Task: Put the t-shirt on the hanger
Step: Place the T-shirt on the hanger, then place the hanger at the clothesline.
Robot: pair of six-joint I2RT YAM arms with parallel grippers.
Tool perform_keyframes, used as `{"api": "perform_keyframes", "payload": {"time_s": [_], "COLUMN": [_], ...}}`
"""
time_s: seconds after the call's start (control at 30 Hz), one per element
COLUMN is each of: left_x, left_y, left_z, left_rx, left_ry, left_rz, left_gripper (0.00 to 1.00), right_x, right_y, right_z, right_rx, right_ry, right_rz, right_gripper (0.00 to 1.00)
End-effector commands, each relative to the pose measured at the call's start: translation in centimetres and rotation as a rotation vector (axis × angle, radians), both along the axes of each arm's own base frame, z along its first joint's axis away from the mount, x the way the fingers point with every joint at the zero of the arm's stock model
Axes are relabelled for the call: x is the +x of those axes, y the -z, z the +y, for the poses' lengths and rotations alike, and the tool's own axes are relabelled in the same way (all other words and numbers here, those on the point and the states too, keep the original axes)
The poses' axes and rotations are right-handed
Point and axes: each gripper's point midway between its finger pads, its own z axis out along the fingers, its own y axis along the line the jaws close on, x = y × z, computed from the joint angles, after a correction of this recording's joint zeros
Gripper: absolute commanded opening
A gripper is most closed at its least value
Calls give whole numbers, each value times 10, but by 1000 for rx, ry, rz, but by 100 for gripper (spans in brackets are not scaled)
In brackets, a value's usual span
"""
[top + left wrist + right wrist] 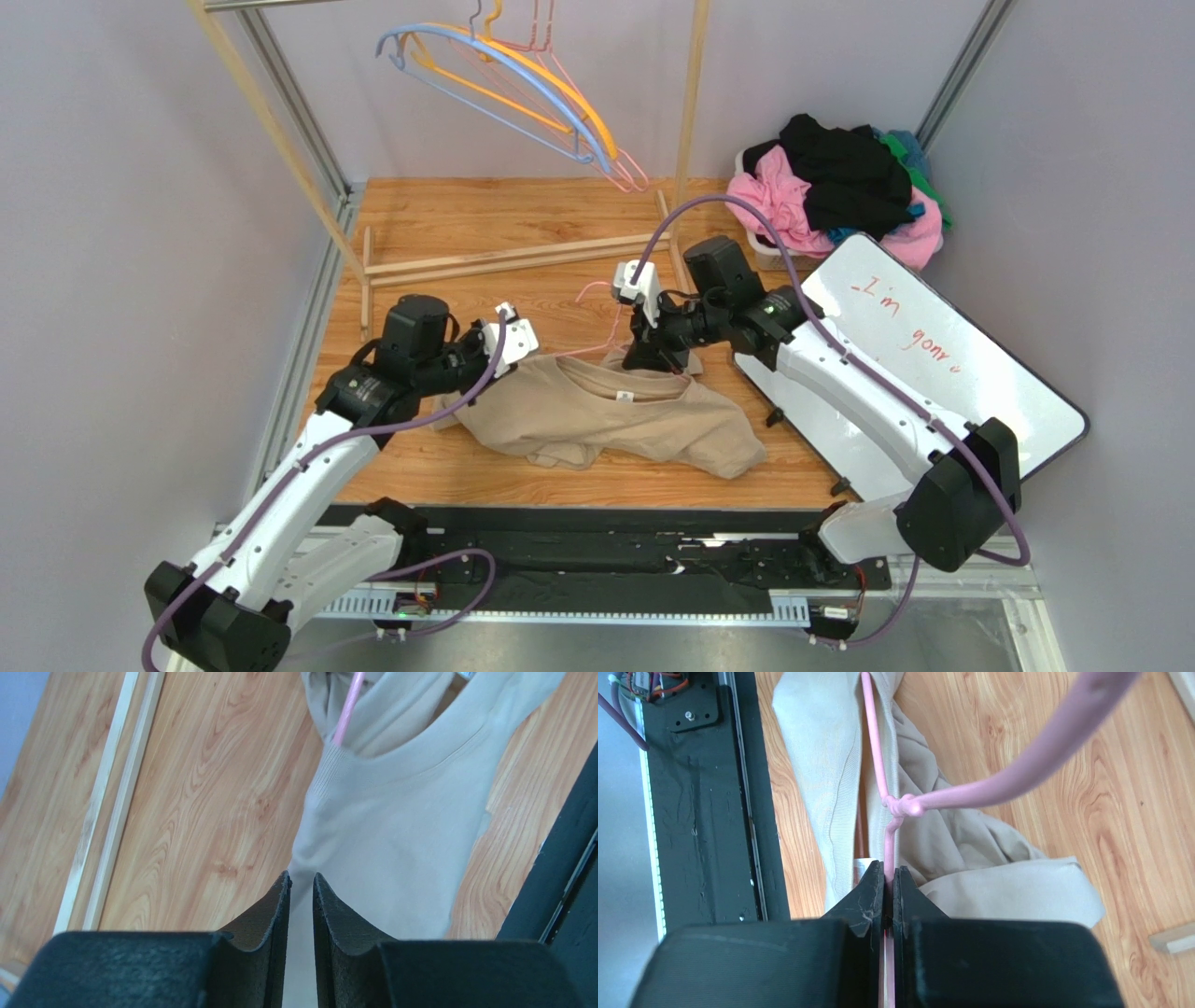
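Right end effector (888, 876) was clamped on the hanger (906, 805) beside its twist, with one hanger arm inside the t-shirt (617, 413) collar. Left end effector (300, 882) stood slightly apart over the cloth. T-shirt lay crumpled on the table (421, 224), shoulders probably unseated. Spare hangers (519, 84) hung behind, not obstructing.

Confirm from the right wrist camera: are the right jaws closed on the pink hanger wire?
Yes, the right gripper has its jaws pinched shut on the hanger, right beside the wire's twisted neck.
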Motion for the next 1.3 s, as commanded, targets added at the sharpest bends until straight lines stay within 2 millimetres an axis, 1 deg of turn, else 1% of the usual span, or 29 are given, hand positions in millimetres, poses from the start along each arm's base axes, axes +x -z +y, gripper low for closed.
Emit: {"api": "perform_keyframes", "payload": {"time_s": [0.0, 0.1, 0.17, 0.2, 0.27, 0.3, 0.33, 0.37, 0.4, 0.43, 0.5, 0.53, 0.6, 0.63, 0.7, 0.73, 0.77, 0.8, 0.83, 0.87, 0.9, 0.97, 1.0, 1.03, 1.07, 1.1, 1.17, 1.2, 1.27], "left_x": [-2, 1, 3, 0, -2, -6, -7, -9, -14, -18, -26, -32, -36, -41, -49, -52, -55, -55, -55, -55, -53, -56, -58, -59, -60, -62, -58, -53, -48], "left_y": [6, 4, -4, -9, -32, -40, -59, -68, -77, -97, -120, -138, -156, -167, -178, -183, -185, -188, -187, -187, -185, -184, -186, -187, -189, -190, -189, -186, -181], "left_z": [14, 22, 23, 20, 16, 13, 12, 10, 8, 8, 6, 6, 8, 6, 1, -2, -5, -6, -6, -6, -6, -8, -11, -12, -14, -16, -15, -13, -11], "left_rx": [27, 31, 10, -12, -68, -120, -162, -193, -253, -300, -377, -441, -499, -545, -595, -616, -651, -676, -696, -732, -741, -760, -775, -786, -796, -813, -822, -823, -830], "left_ry": [-3, -24, -40, -34, -45, -69, -80, -94, -131, -139, -153, -176, -203, -211, -185, -175, -180, -183, -206, -239, -258, -255, -242, -238, -230, -227, -253, -285, -333], "left_rz": [4, -4, -8, -2, -15, 18, -4, -1, 43, 22, 21, 24, 15, 33, 63, 76, 119, 131, 158, 202, 217, 247, 259, 276, 290, 314, 323, 323, 337], "left_gripper": [22, 20, 20, 20, 24, 26, 32, 35, 39, 46, 51, 56, 58, 59, 60, 61, 61, 61, 61, 62, 62, 62, 62, 62, 62, 62, 63, 63, 63], "right_x": [-8, -11, -11, -9, -8, -6, -6, -6, -5, -6, -4, 1, 8, 12, 20, 21, 25, 29, 32, 38, 36, 38, 35, 37, 39, 39, 37, 39, 41], "right_y": [-5, -8, -12, -20, -33, -52, -61, -72, -91, -102, -116, -132, -140, -149, -161, -167, -180, -184, -189, -193, -196, -198, -193, -196, -196, -193, -199, -207, -203], "right_z": [-11, -15, -16, -13, -11, -7, -5, -3, 0, 2, 7, 12, 17, 20, 32, 38, 48, 57, 62, 75, 85, 99, 112, 121, 127, 137, 148, 152, 163], "right_rx": [-13, -15, -12, 5, 27, 62, 81, 101, 134, 162, 180, 208, 227, 252, 309, 333, 383, 404, 425, 440, 443, 464, 473, 506, 517, 527, 557, 585, 585], "right_ry": [-16, -11, 0, 25, 59, 93, 111, 126, 140, 175, 218, 253, 313, 340, 404, 417, 448, 517, 564, 606, 639, 673, 678, 677, 690, 706, 703, 729, 743], "right_rz": [-20, -25, -20, -6, 19, 37, 53, 61, 52, 89, 102, 117, 154, 159, 199, 214, 251, 259, 271, 306, 300, 333, 376, 385, 394, 417, 427, 409, 410], "right_gripper": [0, 0, 0, 0, 0, 0, 0, 0, 0, 0, 0, 0, 0, 0, 0, 0, 0, 0, 0, 0, 0, 0, 0, 0, 0, 0, 0, 0, 0]}}
